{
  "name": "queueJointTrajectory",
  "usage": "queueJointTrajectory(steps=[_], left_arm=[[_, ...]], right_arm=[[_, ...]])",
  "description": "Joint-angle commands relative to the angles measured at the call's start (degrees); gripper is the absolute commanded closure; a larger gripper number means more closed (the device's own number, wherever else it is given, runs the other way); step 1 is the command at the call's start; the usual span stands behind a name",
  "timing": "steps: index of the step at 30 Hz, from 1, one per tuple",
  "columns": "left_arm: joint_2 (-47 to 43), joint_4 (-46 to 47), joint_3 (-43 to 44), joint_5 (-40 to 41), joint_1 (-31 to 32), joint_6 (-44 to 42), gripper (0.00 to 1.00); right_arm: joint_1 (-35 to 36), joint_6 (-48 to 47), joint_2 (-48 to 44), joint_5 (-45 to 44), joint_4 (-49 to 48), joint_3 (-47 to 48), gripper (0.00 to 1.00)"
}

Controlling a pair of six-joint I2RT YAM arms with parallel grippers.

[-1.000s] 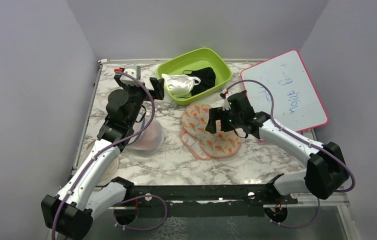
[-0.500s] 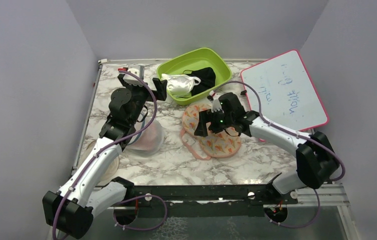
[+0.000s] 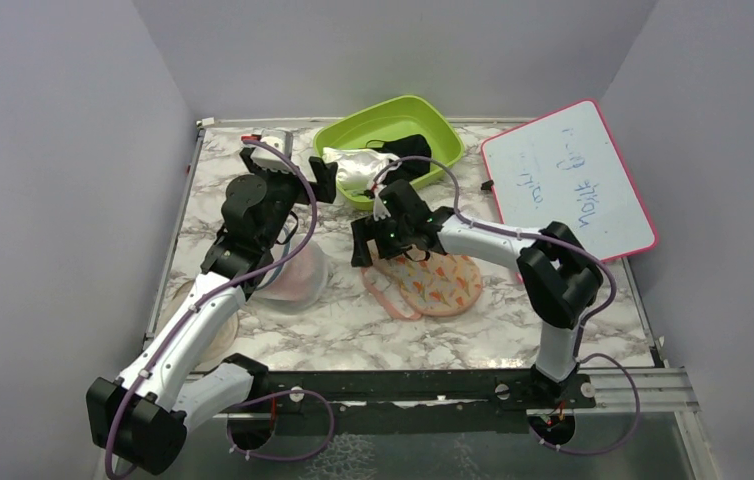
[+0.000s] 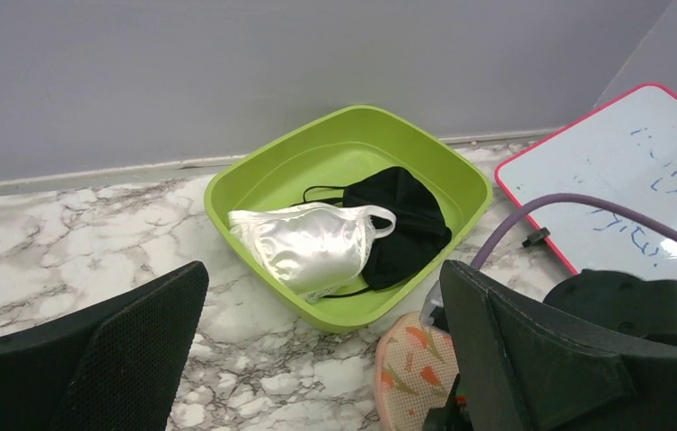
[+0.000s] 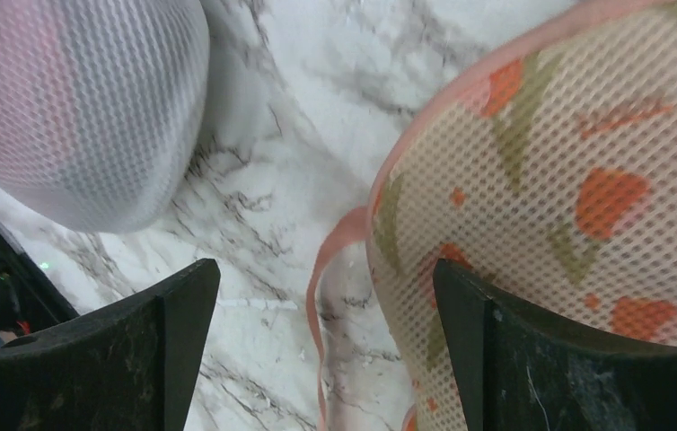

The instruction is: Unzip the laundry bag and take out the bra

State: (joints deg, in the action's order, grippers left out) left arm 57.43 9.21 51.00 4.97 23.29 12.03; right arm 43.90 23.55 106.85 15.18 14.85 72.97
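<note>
**Right arm sweeps left to the bag's edge**

The right gripper point(image 3: 363, 243) has swung left across the laundry bag point(image 3: 438, 280) and now hangs over its left rim, jaws spread, holding nothing. The bag lies flat mid-table, just near of the green tub point(image 3: 378, 120). The bra lies in the green tub. The left gripper point(image 4: 321, 355) hovers open, far-left of the bag. No zipper pull shows, so closing here may pinch only pink edging and drag the unpinned bag toward the mesh dome point(image 5: 74, 108).

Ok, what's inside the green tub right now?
The green tub holds a shiny white garment lying partly over a black cloth. Anything beneath them is covered.
</note>
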Motion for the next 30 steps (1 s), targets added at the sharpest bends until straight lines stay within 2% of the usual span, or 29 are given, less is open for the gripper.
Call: queueJointTrajectory(steps=[1, 5, 7, 11, 12, 15, 19, 22, 27, 30], left_arm=[[-0.2, 0.0, 2.6, -0.3, 0.5, -0.8, 0.01], [-0.2, -0.8, 3.3, -0.1, 0.7, -1.1, 0.01], [-0.1, -1.0, 3.5, -0.4, 0.8, -1.1, 0.01], [0.3, -1.2, 3.8, -1.1, 0.9, -0.8, 0.01], [0.3, -1.2, 3.9, -1.3, 0.9, -0.5, 0.01], [0.4, -0.9, 3.7, -2.0, 0.9, 0.1, 0.01], [0.6, -1.2, 3.7, -1.8, 1.3, -0.2, 0.01], [1.0, -2.3, 4.3, -0.6, 2.2, -1.2, 0.01], [2.2, -3.8, 5.5, -1.3, 3.1, -1.8, 0.01], [3.6, -4.4, 5.9, -2.1, 3.4, -1.7, 0.01]], right_arm=[[4.6, -2.4, 1.2, -6.1, 5.3, -0.7, 0.13], [7.7, -3.5, -4.4, -5.4, 7.7, -10.3, 0.13], [7.7, -2.6, -10.3, -6.8, 10.0, -16.0, 0.12], [7.5, -0.7, -23.2, -15.8, 15.8, -23.2, 0.04], [7.3, 0.0, -25.9, -18.5, 16.9, -23.6, 0.01], [5.5, 2.8, -31.5, -24.4, 18.1, -23.1, 0.0], [1.4, 7.5, -31.3, -28.9, 18.6, -21.5, 0.0], [-4.2, 11.4, -30.4, -30.0, 20.1, -22.0, 0.0], [-10.1, 14.6, -31.2, -30.6, 15.0, -26.5, 0.02], [-11.4, 14.5, -31.5, -30.3, 10.4, -27.6, 0.03]])
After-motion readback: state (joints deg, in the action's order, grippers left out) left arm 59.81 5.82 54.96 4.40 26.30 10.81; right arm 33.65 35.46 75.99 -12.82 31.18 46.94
